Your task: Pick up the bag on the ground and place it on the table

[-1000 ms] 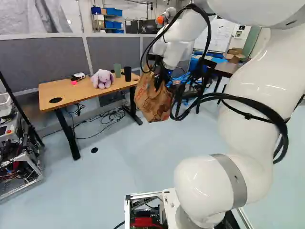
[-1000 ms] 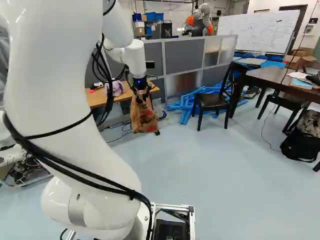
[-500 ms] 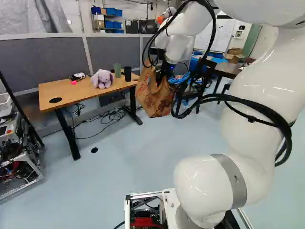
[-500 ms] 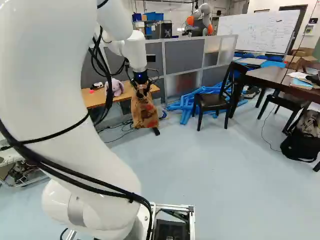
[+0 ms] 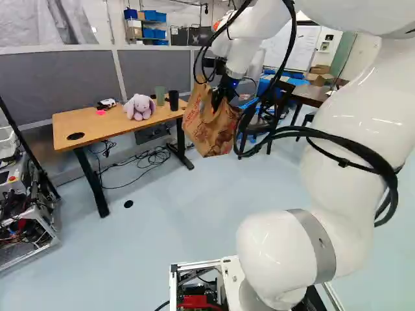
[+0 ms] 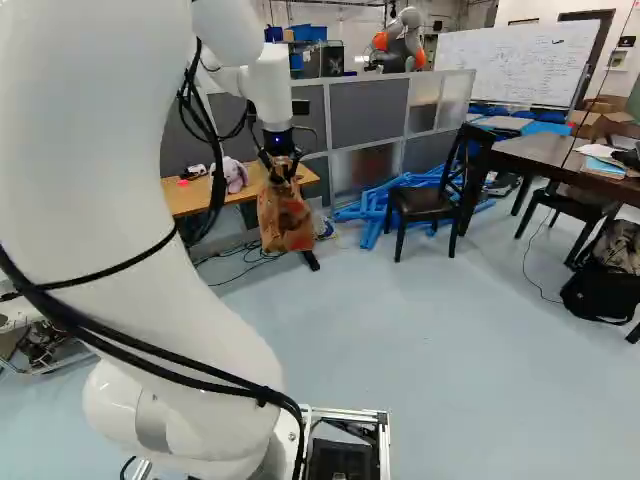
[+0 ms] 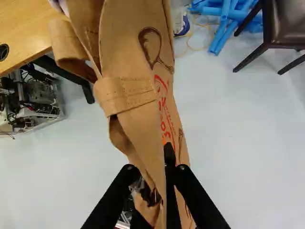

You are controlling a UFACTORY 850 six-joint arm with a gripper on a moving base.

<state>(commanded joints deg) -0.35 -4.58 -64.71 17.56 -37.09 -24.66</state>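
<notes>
A: Jaws?

B: Gripper point(image 5: 216, 105) drawn in, narrow gap, folded brown paper pinched between its two fingers. Pads partly hidden in the wrist view.

A: And the paper bag point(image 5: 209, 133)?

B: Hanging in the air from the gripper, clear of the floor point(image 5: 168, 207). Leans a little in the left base view; open top with loose flaps, red print on one side.

A: Position against the wooden table point(image 5: 94, 123)?

B: Near its right end in the left base view, covering part of the edge there. Probably just beside it rather than over it; depth is hard to judge from here.

A: On the tabletop?

B: Purple plush rabbit point(image 5: 138, 107), sitting. Behind it, a green cup point(image 5: 159, 96) and a black cup point(image 5: 174, 100), both upright, the black one closer to the bag.

A: Surroundings?

B: Loose cables point(image 5: 154, 157) on the floor under the table. In the right base view, blue pipes point(image 6: 376, 204) heaped past the bag, and a dark chair point(image 6: 427, 203) beside them.
</notes>
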